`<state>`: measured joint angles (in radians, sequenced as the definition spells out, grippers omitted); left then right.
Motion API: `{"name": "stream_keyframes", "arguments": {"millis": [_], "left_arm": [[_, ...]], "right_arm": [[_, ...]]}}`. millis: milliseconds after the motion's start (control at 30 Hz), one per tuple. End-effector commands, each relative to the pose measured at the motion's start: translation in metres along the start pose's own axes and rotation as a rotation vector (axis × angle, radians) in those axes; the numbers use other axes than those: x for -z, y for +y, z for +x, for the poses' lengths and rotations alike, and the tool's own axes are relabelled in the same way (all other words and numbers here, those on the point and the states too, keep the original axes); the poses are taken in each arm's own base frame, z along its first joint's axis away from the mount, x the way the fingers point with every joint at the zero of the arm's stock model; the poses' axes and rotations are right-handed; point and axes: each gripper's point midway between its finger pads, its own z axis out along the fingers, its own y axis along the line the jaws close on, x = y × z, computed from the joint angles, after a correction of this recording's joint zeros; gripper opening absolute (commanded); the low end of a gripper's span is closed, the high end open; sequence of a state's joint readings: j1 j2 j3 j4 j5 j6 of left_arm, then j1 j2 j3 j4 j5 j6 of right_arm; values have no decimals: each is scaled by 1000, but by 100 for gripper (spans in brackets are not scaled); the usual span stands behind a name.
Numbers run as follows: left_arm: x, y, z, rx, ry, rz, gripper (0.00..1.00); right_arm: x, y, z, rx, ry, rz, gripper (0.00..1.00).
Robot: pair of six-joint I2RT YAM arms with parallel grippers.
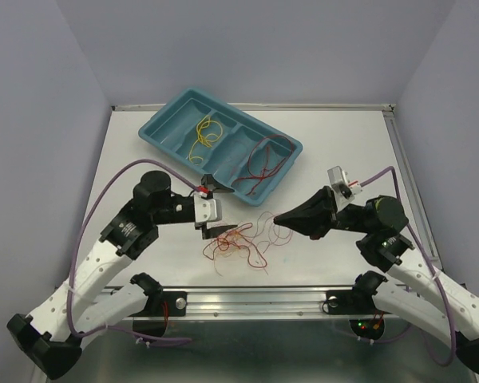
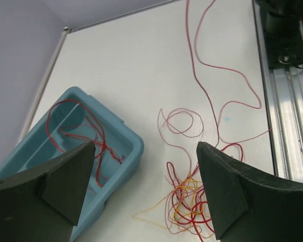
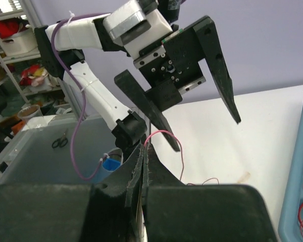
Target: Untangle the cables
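The cables lie in three places. A red, yellow and pink tangle (image 1: 235,243) rests on the white table, also seen in the left wrist view (image 2: 189,204). A yellow cable (image 1: 205,132) and a red cable (image 1: 265,163) lie in separate compartments of the blue tray (image 1: 149,128). My left gripper (image 1: 221,209) hangs open just left of the tangle and near the tray's corner, nothing between its fingers (image 2: 227,186). My right gripper (image 1: 278,217) is shut on a thin pink cable (image 3: 167,133) that arches out of its tips (image 3: 145,148) and drops to the table.
The tray (image 2: 134,146) sits at the back centre, close to my left gripper. Loose pink and red loops (image 2: 182,121) trail right from the tangle. An aluminium rail (image 1: 247,297) runs along the near edge. My open left gripper (image 3: 192,75) hovers to the left of the right one.
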<state>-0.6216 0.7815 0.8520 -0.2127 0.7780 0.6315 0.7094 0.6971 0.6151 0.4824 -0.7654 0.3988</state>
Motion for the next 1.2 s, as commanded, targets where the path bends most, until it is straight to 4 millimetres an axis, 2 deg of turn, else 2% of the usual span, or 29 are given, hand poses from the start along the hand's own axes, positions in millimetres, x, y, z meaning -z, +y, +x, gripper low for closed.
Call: {"name": "stream_keyframes", "arguments": {"millis": [0,133,267,300,333,467,600,633,667,700,767,933,1033,1133,1167], "left_arm": [[-14,-21,-10,-67,-121,165,94],[-28,-33,-2,-41,-140,265,95],[-40,-52,21,-49,-107,347,91],[-41,-60,32,-36,-95,369,91],[-44,-69,34,-38,-96,393,91],[-58,-82,42,-13,-72,418,89],[-78,-67,49,35,-48,367,82],[-82,-66,51,41,-41,362,79],[-89,-64,59,53,-18,355,69],[-92,-65,65,62,1,356,64],[-101,-65,82,82,57,350,57],[-109,-63,100,106,121,339,57],[-109,-59,101,99,130,321,49],[-107,-55,99,93,134,296,31],[-106,-52,96,87,131,280,17]], "right_arm": [[-6,4,-31,19,-71,10,1],[-9,0,-42,21,-96,32,1],[-11,-4,-48,21,-118,52,1],[-12,-5,-50,21,-126,56,1],[-11,-6,-53,25,-136,66,1],[-10,-1,-61,41,-155,59,1],[-8,3,-67,50,-173,52,1],[-8,4,-67,50,-176,52,1],[-7,6,-69,55,-183,50,1],[-6,6,-71,58,-187,52,1],[-4,8,-75,68,-201,56,1],[5,20,-92,100,-243,60,1],[12,26,-107,129,-274,88,1],[18,29,-122,154,-299,121,1],[20,34,-135,171,-320,128,1]]}}
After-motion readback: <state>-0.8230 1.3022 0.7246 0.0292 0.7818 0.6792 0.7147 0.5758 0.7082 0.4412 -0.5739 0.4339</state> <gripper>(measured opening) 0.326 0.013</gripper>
